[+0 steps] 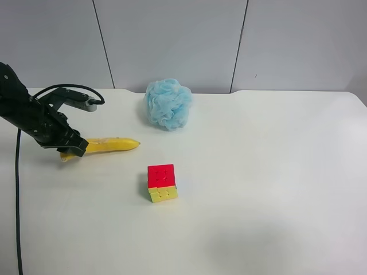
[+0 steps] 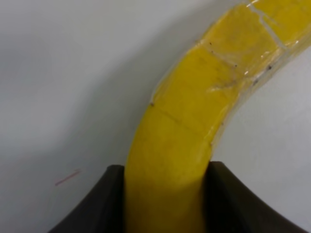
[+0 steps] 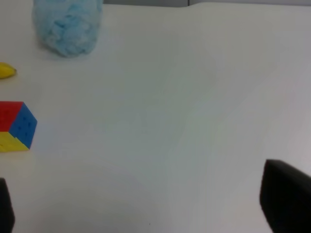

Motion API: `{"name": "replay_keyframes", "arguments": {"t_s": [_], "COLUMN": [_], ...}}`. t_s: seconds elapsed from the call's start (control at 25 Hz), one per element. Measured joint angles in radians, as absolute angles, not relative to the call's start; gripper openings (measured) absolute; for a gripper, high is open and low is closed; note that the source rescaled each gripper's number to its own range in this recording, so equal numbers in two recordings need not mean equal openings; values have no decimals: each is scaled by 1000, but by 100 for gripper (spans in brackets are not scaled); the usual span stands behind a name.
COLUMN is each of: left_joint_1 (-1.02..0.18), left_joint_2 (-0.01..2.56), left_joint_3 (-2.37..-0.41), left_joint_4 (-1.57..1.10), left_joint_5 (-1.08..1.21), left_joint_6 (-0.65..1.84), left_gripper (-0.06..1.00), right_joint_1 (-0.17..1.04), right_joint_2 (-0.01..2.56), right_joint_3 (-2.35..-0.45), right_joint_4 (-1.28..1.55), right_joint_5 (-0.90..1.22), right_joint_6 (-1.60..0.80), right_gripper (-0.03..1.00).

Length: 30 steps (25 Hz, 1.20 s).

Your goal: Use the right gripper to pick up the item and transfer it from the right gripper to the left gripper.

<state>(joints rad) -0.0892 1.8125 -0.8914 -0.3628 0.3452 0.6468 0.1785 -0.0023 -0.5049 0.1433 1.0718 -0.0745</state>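
Observation:
The item, a curved yellow banana, lies low over the white table at the exterior high view's left. My left gripper is shut on its stem end. In the left wrist view the banana runs out from between the two black fingers of the left gripper. My right gripper is open over bare table with nothing between its fingers. It does not show in the exterior high view. The banana's tip peeks in at the right wrist view's edge.
A red-and-yellow puzzle cube stands near the table's middle, also seen as the cube in the right wrist view. A fluffy light-blue sponge sits at the back by the wall. A black cable hangs along the left edge.

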Motion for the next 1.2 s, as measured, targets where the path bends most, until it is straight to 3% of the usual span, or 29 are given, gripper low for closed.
{"name": "replay_keyframes", "arguments": {"t_s": [0.16,0.2,0.32,0.36,0.44,0.84,1.2], "left_joint_1": [-89,-89,-89,-89,-89,-89,-88], "left_joint_2": [1813,1813,1813,1813,1813,1776,1472], "left_joint_3": [-891,-891,-891,-891,-891,-890,-889], "left_joint_4": [-363,-363,-362,-362,-361,-357,-356], "left_joint_5": [342,342,320,312,302,302,493], "left_joint_6": [647,647,647,644,644,644,630], "left_gripper": [2,9,68,82,94,99,100], "right_joint_1": [179,179,179,179,179,179,179], "right_joint_2": [-2,-2,-2,-2,-2,-2,-2], "right_joint_3": [-505,-505,-505,-505,-505,-505,-505], "right_joint_4": [143,143,143,143,143,143,143], "right_joint_5": [1072,1072,1072,1072,1072,1072,1072], "right_joint_6": [-75,-75,-75,-75,-75,-75,-75], "right_gripper": [100,100,100,100,100,100,100]}}
